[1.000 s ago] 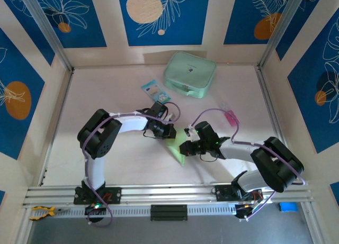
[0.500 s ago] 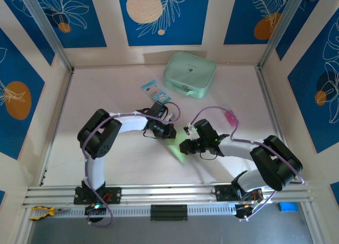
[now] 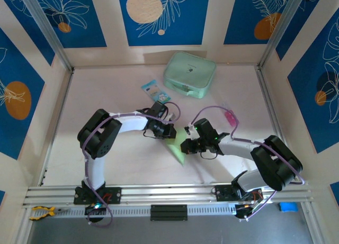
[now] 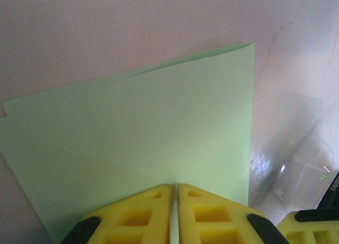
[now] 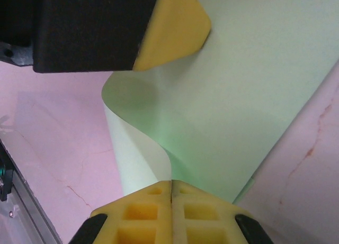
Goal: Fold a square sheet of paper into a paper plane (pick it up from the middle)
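Observation:
The square sheet of paper (image 3: 179, 152) is pale green, folded over on itself, and lies mid-table between my two grippers. In the left wrist view the sheet (image 4: 148, 133) spreads flat, a second layer peeking out along its far edge. My left gripper (image 4: 175, 187) is shut on its near edge, and from above the left gripper (image 3: 168, 134) sits at the sheet's upper left. My right gripper (image 5: 171, 182) is shut on a curled-up edge of the sheet (image 5: 238, 106). From above, the right gripper (image 3: 185, 147) is at its right side. One of the left fingertips (image 5: 175, 27) shows just beyond the curl.
A thick mint-green zip case (image 3: 189, 74) lies at the back. A small blue-and-white packet (image 3: 155, 90) lies left of it. A small pink item (image 3: 231, 116) sits to the right. The metal rail (image 3: 169, 193) runs along the near edge.
The right gripper has edged slightly left with the paper's edge in it. The left arm has stayed put.

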You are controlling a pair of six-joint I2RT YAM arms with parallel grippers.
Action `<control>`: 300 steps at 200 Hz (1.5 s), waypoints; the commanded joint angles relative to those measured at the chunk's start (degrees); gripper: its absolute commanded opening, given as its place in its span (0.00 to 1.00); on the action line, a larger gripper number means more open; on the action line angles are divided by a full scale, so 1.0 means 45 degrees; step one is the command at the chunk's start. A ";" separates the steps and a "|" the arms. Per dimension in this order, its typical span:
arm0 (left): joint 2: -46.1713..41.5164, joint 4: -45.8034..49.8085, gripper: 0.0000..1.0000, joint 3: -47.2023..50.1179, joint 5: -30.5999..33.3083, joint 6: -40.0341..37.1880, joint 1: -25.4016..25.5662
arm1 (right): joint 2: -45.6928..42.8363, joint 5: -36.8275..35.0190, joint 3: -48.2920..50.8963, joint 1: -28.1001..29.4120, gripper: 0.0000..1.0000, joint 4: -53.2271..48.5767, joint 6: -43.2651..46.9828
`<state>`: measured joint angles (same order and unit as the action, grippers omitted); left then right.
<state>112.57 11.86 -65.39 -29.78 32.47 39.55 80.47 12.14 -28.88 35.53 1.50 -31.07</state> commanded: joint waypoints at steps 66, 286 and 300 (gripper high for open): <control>-0.0016 0.0617 0.14 -0.0026 0.0243 -0.0121 0.0098 | 0.0064 -0.0236 -0.0465 -0.0014 0.01 -0.0672 0.0269; 0.0042 0.0626 0.13 -0.0041 0.0211 -0.0091 0.0096 | 0.0717 -0.0744 -0.0927 0.0229 0.02 -0.1340 0.0244; 0.0013 0.0624 0.13 -0.0036 0.0199 -0.0086 0.0087 | 0.0712 -0.0746 -0.0943 0.0248 0.02 -0.1353 0.0220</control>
<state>112.57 11.86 -65.39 -29.78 32.47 39.55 83.18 9.04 -31.88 36.27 -3.14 -30.48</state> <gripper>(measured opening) 0.129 0.063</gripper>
